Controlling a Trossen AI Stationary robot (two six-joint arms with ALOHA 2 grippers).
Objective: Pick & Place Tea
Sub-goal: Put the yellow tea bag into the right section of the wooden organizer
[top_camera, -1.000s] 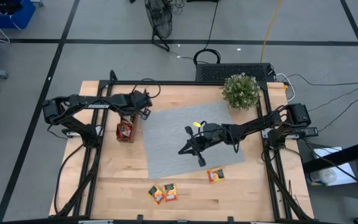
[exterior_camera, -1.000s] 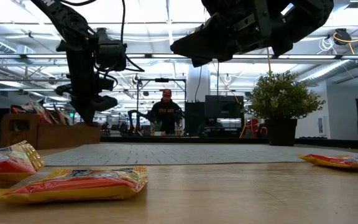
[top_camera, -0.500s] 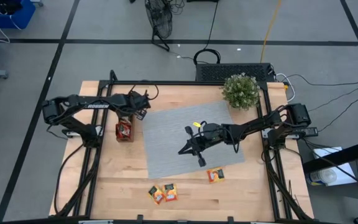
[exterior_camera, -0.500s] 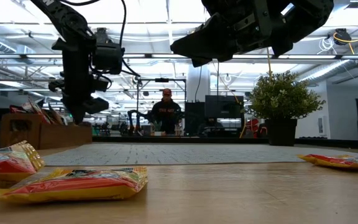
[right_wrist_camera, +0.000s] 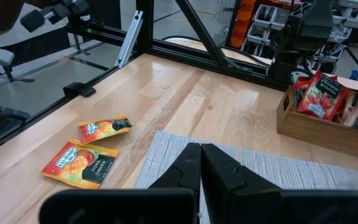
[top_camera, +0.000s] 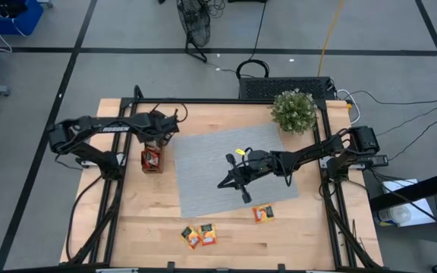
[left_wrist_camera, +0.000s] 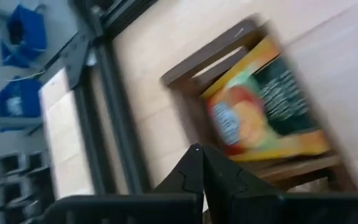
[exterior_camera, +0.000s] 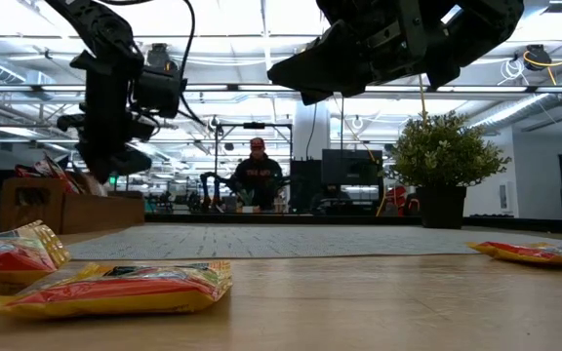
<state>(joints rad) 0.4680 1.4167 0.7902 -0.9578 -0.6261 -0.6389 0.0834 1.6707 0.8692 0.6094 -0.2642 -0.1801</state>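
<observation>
A brown wooden tray near the table's left edge holds red and orange tea sachets standing on edge. Three more sachets lie flat near the table's near edge. My left gripper hovers shut and empty just beyond the tray's far side; in its wrist view the fingertips meet above the tray. My right gripper hangs shut and empty above the grey woven mat. In the right wrist view two loose sachets lie past the mat's edge.
A potted plant stands at the mat's far right corner. A black frame rims the table. Bare wood shows between the mat and the near edge. In the low view a person is far behind the table.
My left gripper has moved from above the tray toward the table's left edge and risen slightly, staying shut. The right arm and the sachets have kept still.
</observation>
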